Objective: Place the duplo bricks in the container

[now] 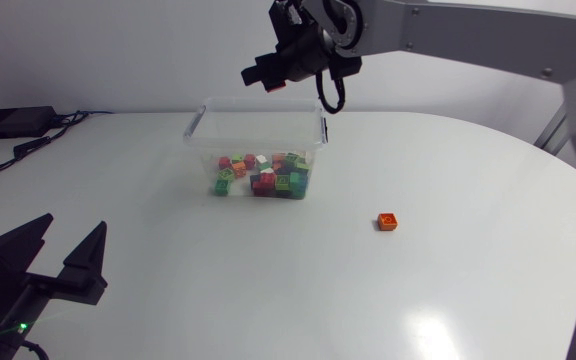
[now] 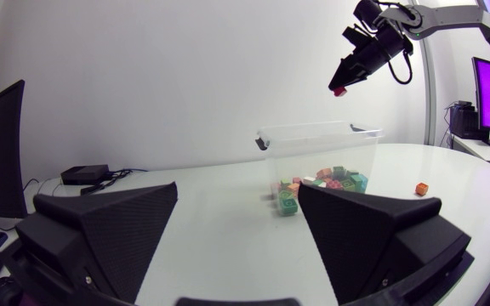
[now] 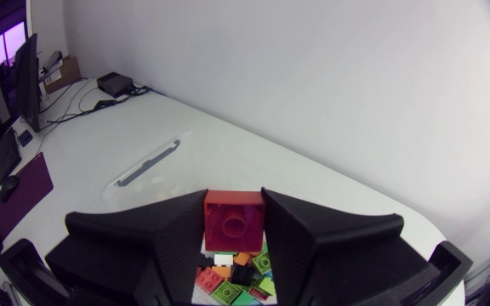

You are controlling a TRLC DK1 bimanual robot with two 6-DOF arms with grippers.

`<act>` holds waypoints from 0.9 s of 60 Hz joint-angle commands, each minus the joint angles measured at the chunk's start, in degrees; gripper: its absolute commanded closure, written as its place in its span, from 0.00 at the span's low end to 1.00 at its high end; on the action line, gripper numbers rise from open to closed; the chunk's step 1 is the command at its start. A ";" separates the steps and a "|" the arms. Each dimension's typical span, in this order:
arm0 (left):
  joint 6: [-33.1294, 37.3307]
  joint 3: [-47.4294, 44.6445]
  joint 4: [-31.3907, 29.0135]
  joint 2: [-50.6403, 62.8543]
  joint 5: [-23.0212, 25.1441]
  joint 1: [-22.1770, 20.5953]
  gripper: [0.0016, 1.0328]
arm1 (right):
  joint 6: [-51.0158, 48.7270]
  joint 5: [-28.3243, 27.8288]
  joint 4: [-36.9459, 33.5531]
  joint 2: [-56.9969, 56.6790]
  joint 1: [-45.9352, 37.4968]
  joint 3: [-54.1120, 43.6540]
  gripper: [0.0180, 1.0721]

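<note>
The right gripper [image 1: 268, 80] hangs above the container [image 1: 258, 125], its broad matte wedge fingers clamped from two sides on a red brick [image 3: 235, 219], a square block with a round stud facing the wrist camera. The container is a clear, thin-walled rectangular plastic tub, open-topped, with a low heap of bricks [image 1: 268, 180] in green, red, orange, white and dark colours on its floor. One orange brick [image 1: 388, 222] lies alone on the glossy white table [image 1: 448, 290], well apart from the tub. The left gripper [image 1: 68, 235] hangs in the air near the table's near edge, its fingers spread wide on nothing. A flat black box [image 1: 13, 122] with cables sits at the far left corner.
</note>
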 commanded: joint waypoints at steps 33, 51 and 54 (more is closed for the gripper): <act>0.53 -1.08 0.74 -0.47 0.45 0.52 0.04 | 0.90 -0.69 -19.97 9.36 -0.28 17.82 0.04; 0.53 -1.08 0.74 -0.47 0.45 0.52 0.04 | 0.90 1.77 -17.77 -13.23 -7.23 -12.68 0.04; 0.53 -1.08 0.74 -0.47 0.45 0.52 0.04 | 1.07 1.77 -17.95 -15.96 -9.25 -17.52 0.04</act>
